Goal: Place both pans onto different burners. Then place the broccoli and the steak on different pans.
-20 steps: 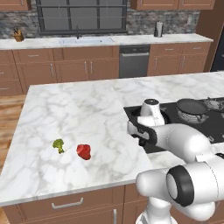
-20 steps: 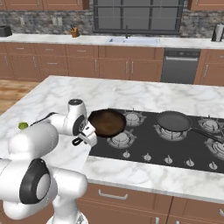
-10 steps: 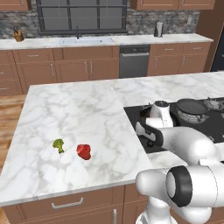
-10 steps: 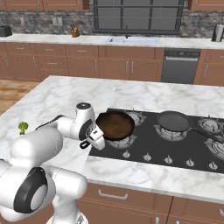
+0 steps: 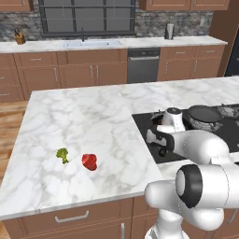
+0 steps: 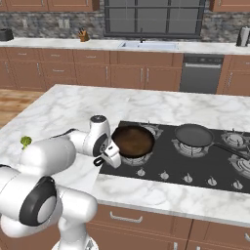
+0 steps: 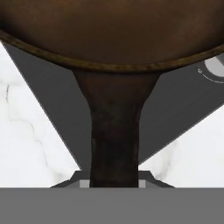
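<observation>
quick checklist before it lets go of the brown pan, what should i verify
1. Gripper shut on the handle of the rust-brown pan: ok, the handle runs straight down between the fingers in the hand view.
2. Rust-brown pan over a burner at the left end of the cooktop: ok.
3. Pan resting flat on the grate, not lifted: cannot tell.
4. Black pan on a different burner: ok, it sits on the next burner to the right, apart from the brown one.
5. Both pans free for food: ok.
6. Broccoli and steak in place for pickup: ok, both lie apart on the marble counter.
</observation>
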{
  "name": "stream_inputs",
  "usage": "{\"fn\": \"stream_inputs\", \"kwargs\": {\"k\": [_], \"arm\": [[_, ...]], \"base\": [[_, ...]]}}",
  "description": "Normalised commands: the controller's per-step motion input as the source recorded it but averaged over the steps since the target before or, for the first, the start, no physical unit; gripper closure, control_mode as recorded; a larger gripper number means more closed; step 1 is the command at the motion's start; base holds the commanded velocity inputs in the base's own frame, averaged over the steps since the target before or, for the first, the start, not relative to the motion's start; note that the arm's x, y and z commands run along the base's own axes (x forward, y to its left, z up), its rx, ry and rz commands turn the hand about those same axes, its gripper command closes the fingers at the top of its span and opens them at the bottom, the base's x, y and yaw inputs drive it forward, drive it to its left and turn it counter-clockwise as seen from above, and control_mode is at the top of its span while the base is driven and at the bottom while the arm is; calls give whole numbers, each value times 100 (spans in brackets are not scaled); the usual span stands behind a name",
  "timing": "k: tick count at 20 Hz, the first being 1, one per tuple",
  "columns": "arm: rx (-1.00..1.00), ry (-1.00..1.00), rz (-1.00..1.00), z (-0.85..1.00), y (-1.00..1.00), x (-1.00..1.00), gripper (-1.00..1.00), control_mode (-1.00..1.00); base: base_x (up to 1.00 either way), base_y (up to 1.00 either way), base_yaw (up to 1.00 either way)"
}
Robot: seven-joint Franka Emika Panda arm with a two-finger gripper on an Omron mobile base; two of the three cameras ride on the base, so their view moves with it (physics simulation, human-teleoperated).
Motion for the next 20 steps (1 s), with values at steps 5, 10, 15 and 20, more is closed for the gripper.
{"fn": "stream_inputs", "kwargs": {"k": [5, 10, 15, 20], "arm": [[0, 12, 0, 0, -2, 30, 100, -100], [0, 13, 0, 0, -14, 17, 100, -100], [0, 5, 0, -6, -13, 17, 100, -100], [0, 0, 0, -23, -6, 15, 100, -100]], "base": [[0, 0, 0], [0, 0, 0], [0, 0, 0], [0, 0, 0]]}}
